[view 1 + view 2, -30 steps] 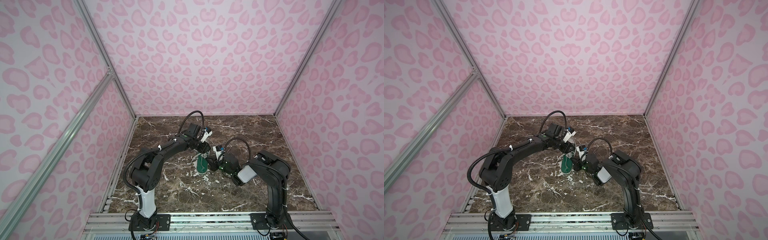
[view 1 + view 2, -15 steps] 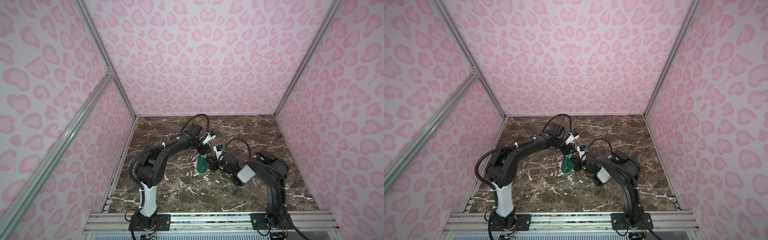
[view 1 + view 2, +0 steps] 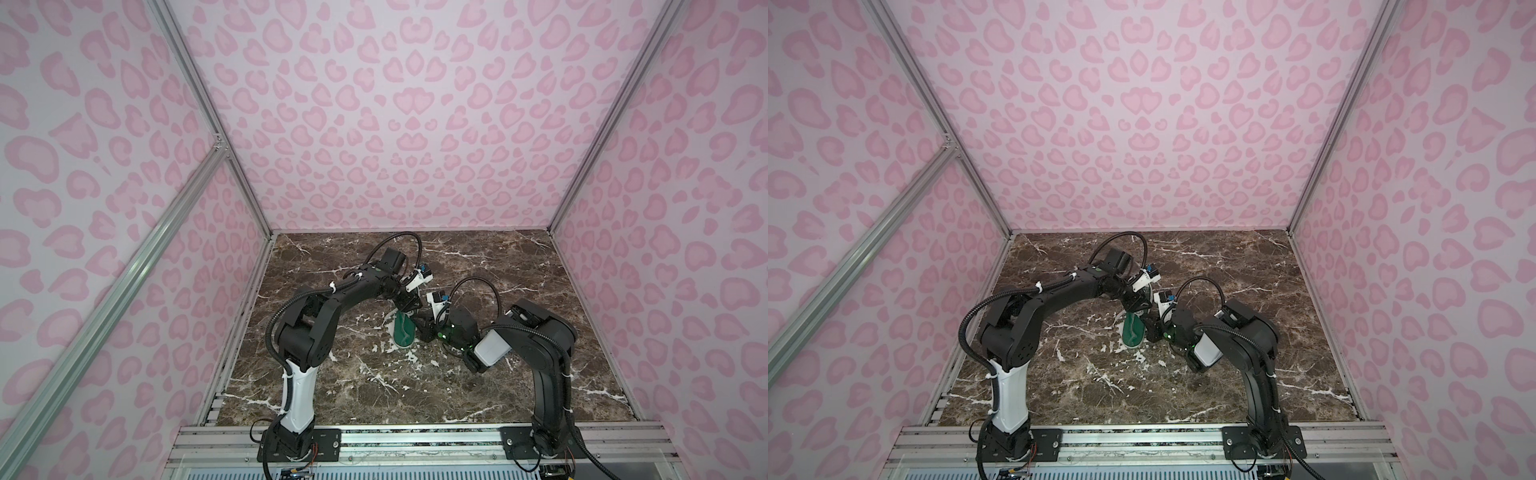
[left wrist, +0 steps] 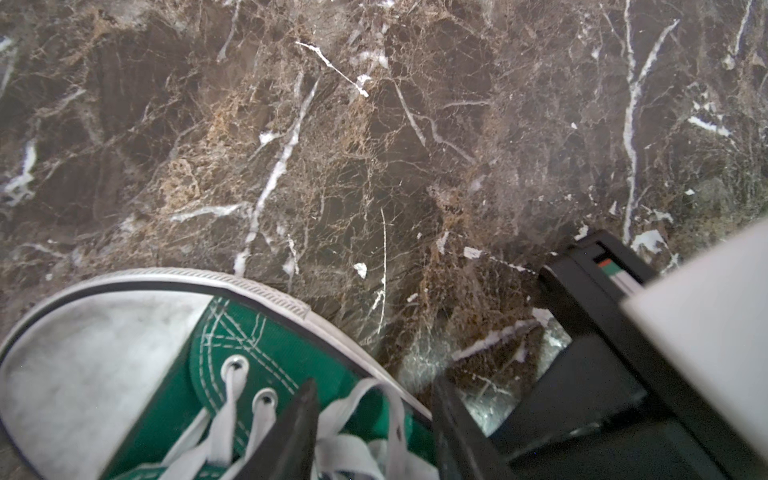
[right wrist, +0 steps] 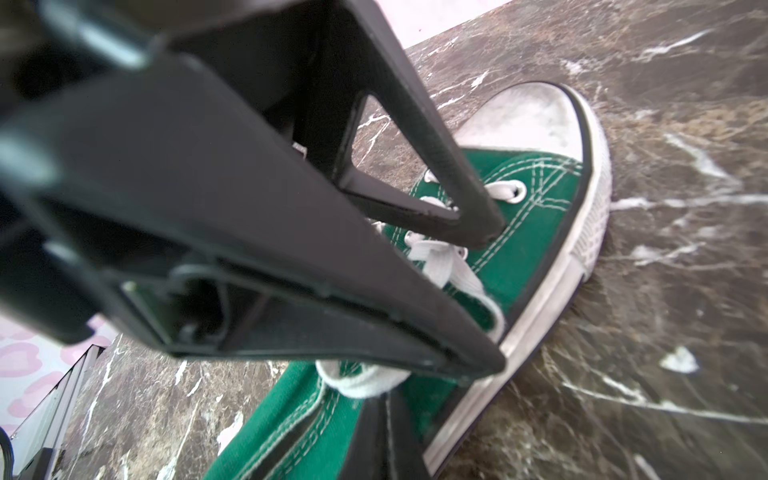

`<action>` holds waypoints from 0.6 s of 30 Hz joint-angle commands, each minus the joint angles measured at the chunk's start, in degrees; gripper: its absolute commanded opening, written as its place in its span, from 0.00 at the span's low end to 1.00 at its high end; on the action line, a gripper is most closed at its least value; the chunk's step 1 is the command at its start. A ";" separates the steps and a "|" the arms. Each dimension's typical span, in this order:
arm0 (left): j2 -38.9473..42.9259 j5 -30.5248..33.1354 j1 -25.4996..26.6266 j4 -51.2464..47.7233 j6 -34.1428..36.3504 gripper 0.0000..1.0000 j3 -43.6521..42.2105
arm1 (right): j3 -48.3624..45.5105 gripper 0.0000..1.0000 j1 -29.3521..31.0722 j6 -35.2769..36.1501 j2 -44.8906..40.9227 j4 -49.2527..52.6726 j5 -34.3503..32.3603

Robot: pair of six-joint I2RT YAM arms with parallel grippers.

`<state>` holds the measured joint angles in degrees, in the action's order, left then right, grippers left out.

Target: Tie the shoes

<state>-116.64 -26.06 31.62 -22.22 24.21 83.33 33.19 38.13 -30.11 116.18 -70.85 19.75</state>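
Shoe: small green canvas sneaker (image 3: 404,332), mid brown marble table (image 3: 415,395), toe toward back wall.
Left gripper (image 4: 374,386): jaws apart, straddling white laces (image 5: 440,262).
Right gripper (image 5: 384,415): jaws together, at laces.

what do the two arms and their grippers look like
Both arms are black. The left arm has a white lower link, white zip ties and a ribbed black cable; the right arm carries a white block and green lights near its wrist. The left gripper and right gripper have slim black tapered fingers.
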 commanded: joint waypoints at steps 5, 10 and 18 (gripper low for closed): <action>-1.35 1.22 0.21 0.03 1.97 0.46 -0.26 | -0.56 0.00 0.14 -0.39 0.45 -1.70 0.42; -1.22 4.09 0.46 0.85 2.40 0.45 -0.77 | -0.84 0.00 0.37 -0.48 0.54 -1.94 0.18; -1.38 4.96 0.99 1.32 2.07 0.31 -0.89 | -0.50 0.00 0.47 -0.31 0.36 -1.37 0.20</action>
<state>-117.62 -21.39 32.62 -21.63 25.93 82.70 32.62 38.52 -30.70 116.29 -71.75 19.57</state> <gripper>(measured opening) 0.330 0.048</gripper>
